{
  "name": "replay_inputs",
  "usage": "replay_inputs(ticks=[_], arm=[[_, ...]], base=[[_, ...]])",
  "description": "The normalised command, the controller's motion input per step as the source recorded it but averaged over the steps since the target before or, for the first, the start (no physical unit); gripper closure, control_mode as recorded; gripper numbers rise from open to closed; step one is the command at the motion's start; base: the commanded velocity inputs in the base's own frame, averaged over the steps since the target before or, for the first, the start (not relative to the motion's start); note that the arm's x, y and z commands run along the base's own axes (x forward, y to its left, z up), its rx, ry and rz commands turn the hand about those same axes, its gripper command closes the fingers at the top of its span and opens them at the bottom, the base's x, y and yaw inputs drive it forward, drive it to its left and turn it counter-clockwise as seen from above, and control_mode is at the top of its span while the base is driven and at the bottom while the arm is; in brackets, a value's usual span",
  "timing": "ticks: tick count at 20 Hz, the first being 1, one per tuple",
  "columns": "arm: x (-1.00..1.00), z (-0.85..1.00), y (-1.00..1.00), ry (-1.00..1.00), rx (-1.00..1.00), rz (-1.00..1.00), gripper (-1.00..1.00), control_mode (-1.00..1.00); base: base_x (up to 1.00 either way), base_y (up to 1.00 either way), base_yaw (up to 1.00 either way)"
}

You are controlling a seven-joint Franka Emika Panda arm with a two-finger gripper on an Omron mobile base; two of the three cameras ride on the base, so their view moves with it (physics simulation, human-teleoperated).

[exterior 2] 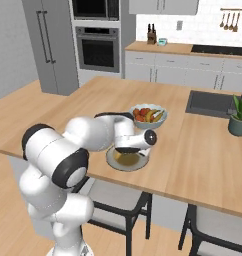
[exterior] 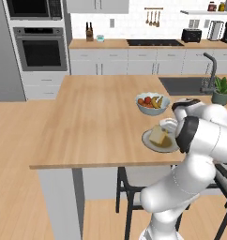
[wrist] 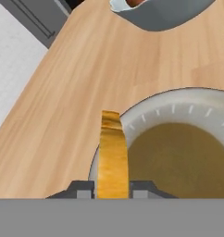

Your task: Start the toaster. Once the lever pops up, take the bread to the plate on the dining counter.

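Arm bent low, claw [wrist: 113, 190] clamped (nearly closed)

Back wall: white tile [exterior: 129, 18] in front of me, with utensils on a rail [exterior: 153, 17].
Far worktop: wood [exterior: 101, 44] over grey-white cabinets [exterior: 129, 62], a black hob [exterior: 154, 42] set in it, a knife block [exterior: 89, 33] at its left end.
Ovens: I see a tall grey unit with a wall oven [exterior: 41, 48] and a microwave [exterior: 33, 8] above it.
Fridge: grey, tall [exterior 2: 49, 47], left of the ovens.
Floor: light wood [exterior: 14, 136].
Seating: dark chairs [exterior 2: 120, 200] tucked under the near counter.
Sink: dark basin [exterior 2: 211, 103] with a potted plant [exterior 2: 240, 117] beside it.
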Motion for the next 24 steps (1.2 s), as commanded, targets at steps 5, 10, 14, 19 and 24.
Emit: replay_inputs(ticks=[5, 10, 14, 19, 24], arm=[[0.01, 0.11, -0.44, -0.02, 0.01, 0.00, -1.00, -1.00], [0.00, 0.11, -0.59, -0.01, 0.00, -0.03, -1.00, -1.00], [-0.09, 0.54, -0.31, -0.16, 0.02, 0.00, -1.00, -1.00], [-0.92, 0.42, 0.12, -0.52, 0.00, 0.12, -1.00, -1.00], [-0.94, 0.05, 0.52, -0.41, -0.04, 0.33, -1.00, -1.00]], base=[[0.00, 0.00, 0.00], [0.00, 0.00, 0.00], [0.00, 0.00, 0.00], [0.00, 0.00, 0.00], [0.00, 0.00, 0.00]])
